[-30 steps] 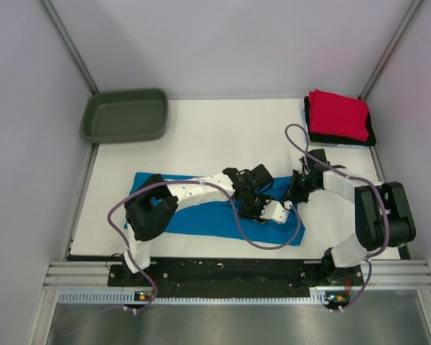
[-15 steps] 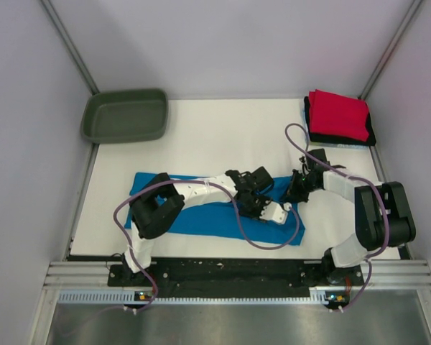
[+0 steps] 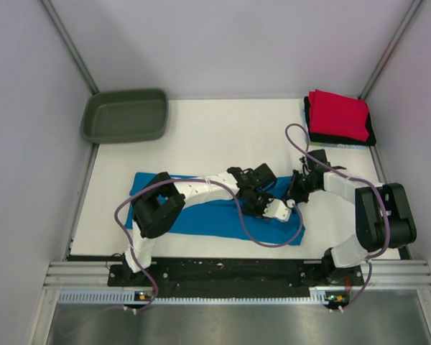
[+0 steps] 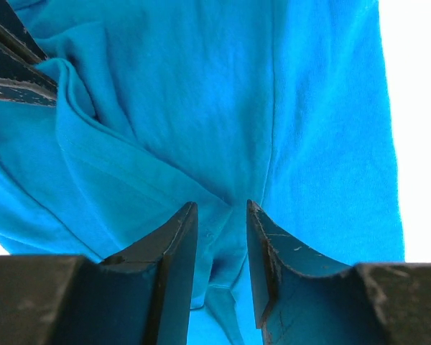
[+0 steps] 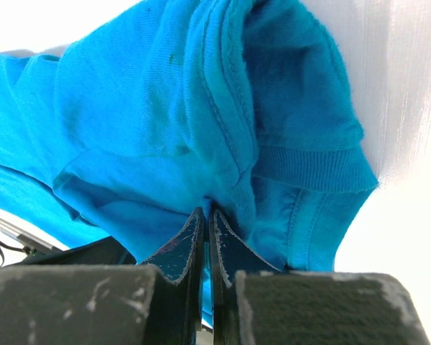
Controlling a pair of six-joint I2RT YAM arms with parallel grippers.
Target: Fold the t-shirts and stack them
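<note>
Olive-green plastic tub (image 3: 124,116) sits at the upper left of the top view, on the far left corner of the white table (image 3: 230,136), well apart from everything else.

Turquoise shirt (image 3: 201,219) lies spread in a long band across the lower middle of that view, running from the left arm's base area to beneath both wrists. It rests flat along most of its length and is bunched at its right end.

Left gripper (image 4: 221,208) reaches over the right part of the shirt. In its wrist view the jaws stand narrowly apart, and a raised crease in the cloth runs into the gap. They do not yet clamp that crease.

Right gripper (image 5: 207,212) meets the shirt just right of the left one, the two wrists close together. Its jaws are pressed almost together on a gathered fold of turquoise cloth beside a ribbed hem.

Folded red shirt (image 3: 337,113) sits at the upper right, stacked on a folded black shirt (image 3: 371,136) at the table's far right corner, well apart from both grippers.
</note>
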